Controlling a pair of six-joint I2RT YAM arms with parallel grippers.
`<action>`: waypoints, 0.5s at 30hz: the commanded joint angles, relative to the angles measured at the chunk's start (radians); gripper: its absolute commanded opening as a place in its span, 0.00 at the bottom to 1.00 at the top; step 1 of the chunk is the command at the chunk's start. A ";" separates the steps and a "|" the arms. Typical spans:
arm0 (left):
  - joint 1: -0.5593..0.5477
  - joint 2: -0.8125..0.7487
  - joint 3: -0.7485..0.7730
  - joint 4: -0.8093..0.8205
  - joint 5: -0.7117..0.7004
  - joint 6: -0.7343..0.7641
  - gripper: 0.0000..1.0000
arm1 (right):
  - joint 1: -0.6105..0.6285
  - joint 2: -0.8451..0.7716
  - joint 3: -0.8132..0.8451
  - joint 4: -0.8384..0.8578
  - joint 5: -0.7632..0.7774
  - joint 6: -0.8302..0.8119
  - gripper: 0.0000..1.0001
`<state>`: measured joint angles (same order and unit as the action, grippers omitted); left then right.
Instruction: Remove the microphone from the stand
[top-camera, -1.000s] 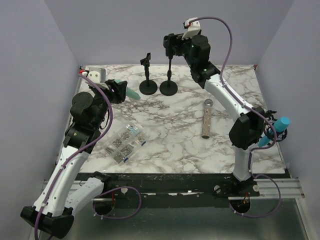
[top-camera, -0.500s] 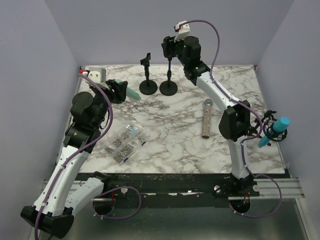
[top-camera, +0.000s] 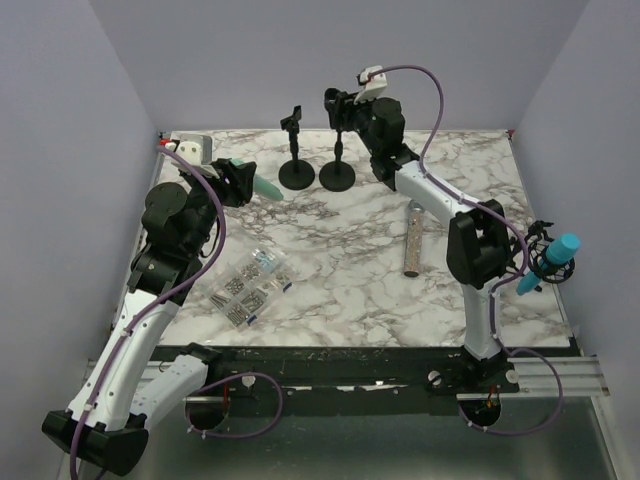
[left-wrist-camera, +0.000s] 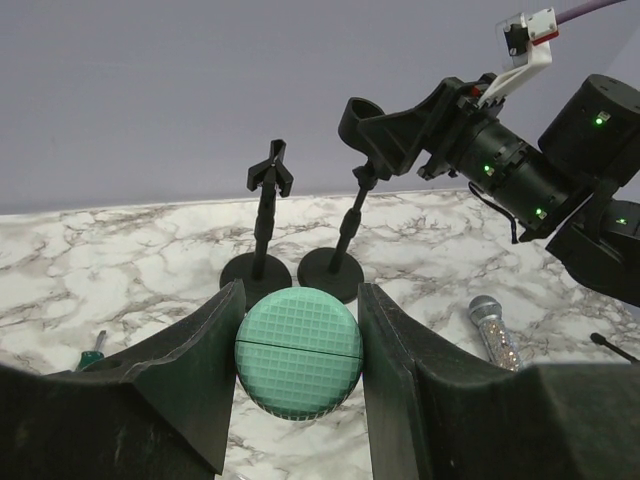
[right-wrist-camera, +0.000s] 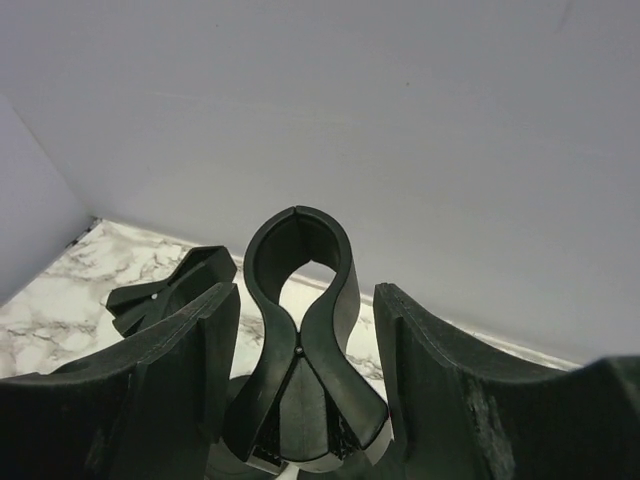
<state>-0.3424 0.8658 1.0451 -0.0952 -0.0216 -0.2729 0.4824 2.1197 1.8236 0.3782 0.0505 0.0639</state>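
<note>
My left gripper is shut on a green microphone, held above the table's left side, well clear of the stands. Its round mesh head sits between the fingers in the left wrist view. Two black stands are at the back: the left stand and the right stand. Both clips are empty. My right gripper holds the right stand's clip; its fingers press the clip's wide lower part. The closed loop stands free above them.
A silver glitter microphone lies on the marble table right of centre, also in the left wrist view. A clear bag of screws lies front left. A blue microphone in a shock mount hangs off the right edge.
My right gripper has moved lower and closed on the stand's clip. The left arm and green microphone have not moved.
</note>
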 joint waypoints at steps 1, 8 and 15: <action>0.005 -0.004 0.026 0.026 0.021 -0.008 0.00 | -0.005 0.095 -0.109 -0.239 0.002 -0.005 0.61; 0.005 -0.003 0.027 0.026 0.022 -0.008 0.00 | -0.005 0.124 -0.076 -0.278 0.007 -0.011 0.62; 0.005 -0.003 0.027 0.026 0.044 -0.010 0.00 | -0.005 0.106 -0.057 -0.293 -0.007 -0.008 0.67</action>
<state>-0.3424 0.8665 1.0451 -0.0952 -0.0212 -0.2745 0.4805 2.2150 1.7477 0.1925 0.0513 0.0597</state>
